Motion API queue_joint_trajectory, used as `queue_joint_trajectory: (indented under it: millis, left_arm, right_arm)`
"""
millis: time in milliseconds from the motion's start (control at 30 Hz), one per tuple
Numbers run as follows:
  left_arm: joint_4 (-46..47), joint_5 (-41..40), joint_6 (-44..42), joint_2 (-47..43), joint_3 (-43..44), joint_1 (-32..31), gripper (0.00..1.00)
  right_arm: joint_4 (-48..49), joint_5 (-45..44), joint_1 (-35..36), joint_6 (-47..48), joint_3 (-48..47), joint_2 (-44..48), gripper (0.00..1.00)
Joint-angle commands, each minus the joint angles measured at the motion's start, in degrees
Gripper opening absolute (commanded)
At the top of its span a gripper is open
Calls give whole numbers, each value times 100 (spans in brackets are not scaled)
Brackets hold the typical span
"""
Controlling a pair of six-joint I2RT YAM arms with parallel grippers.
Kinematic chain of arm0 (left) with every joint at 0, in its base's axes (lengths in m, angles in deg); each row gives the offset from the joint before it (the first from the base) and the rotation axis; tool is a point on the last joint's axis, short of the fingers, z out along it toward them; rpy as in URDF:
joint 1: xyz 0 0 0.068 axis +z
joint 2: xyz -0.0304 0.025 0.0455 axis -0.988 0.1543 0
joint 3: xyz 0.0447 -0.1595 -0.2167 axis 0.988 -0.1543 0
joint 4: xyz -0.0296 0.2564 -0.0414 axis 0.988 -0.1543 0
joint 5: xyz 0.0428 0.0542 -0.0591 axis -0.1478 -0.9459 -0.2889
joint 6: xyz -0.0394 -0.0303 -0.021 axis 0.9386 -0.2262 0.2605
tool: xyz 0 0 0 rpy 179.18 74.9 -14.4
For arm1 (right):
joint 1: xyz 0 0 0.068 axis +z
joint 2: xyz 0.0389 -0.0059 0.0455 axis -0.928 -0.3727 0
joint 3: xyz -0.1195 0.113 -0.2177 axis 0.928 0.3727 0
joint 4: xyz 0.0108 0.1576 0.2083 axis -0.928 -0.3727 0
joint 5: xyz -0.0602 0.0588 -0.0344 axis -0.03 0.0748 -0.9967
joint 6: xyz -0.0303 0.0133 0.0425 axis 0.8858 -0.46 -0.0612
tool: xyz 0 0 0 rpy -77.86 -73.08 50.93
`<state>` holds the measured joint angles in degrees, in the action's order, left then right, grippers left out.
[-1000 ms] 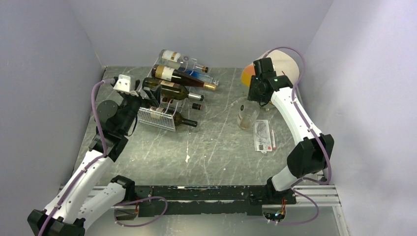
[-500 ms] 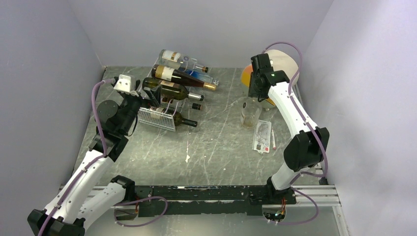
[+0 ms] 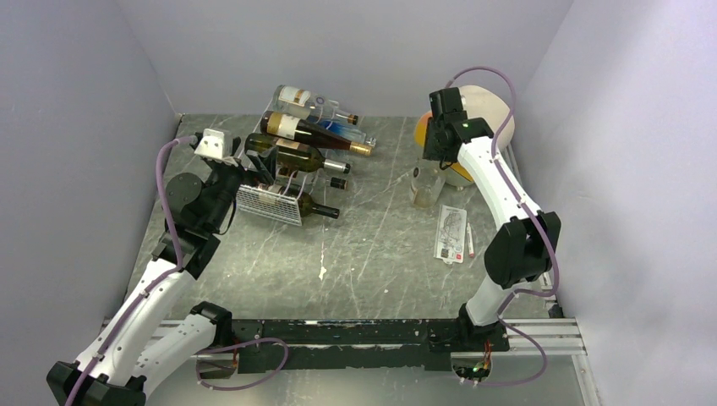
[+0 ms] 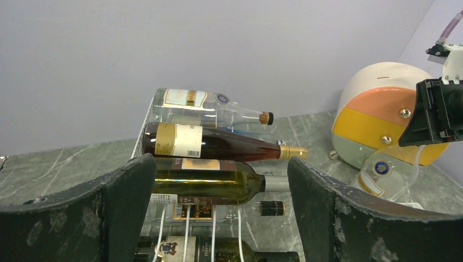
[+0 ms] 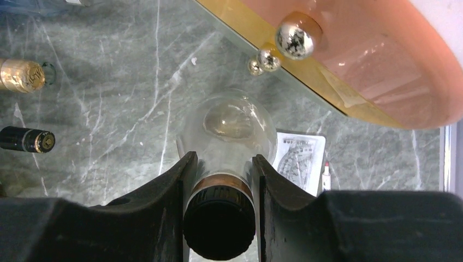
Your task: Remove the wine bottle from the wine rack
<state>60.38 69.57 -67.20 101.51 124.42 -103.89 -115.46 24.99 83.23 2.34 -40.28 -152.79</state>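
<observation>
From above: right claw [image 3: 433, 165] pinched on the neck of the clear wine bottle [image 3: 424, 191], upright, well apart from the wine rack [image 3: 269, 203], just beside an orange-and-white dome [image 3: 473, 110]. Left claw [image 3: 264, 172] at the rack.

Left wrist: spread wide, gripping nothing, racked bottles [image 4: 218, 144] just ahead.

Right wrist: narrow hold under the cap [image 5: 219, 232]; could slip, or swing into the dome. Open table [image 3: 372, 254] nearer the arms; paper card [image 5: 297, 155] close by.

Pale lilac walls [image 3: 355, 51] enclose a grey, white-veined stone tabletop [image 3: 380, 249] on three sides, evenly lit.
</observation>
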Motion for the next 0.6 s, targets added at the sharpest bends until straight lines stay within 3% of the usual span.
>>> queue_joint_trajectory:
  millis: [0,133,233,400,467,567]
  left_arm:
    - [59,43,-46,-79,123,-67,94]
    - [51,54,-42,-67,139,-69,94]
    - [41,16,-27,-86,145,-65,94]
    - [-55,-31,32,-64,204,-70,94]
    - [-157,-3,50,-10,278,-68,94]
    - [-296,1,89,52,378,-65,94]
  right_arm:
    - [826,88,-8,57,140,351,0]
    - [754,60,0,158,202,351,18]
    - [636,-108,26,261,162,377,44]
    - [477,-39,89,421,111,677,70]
    - [401,18,132,438,127,884,95]
    - [403,213,178,353,474,1379,100]
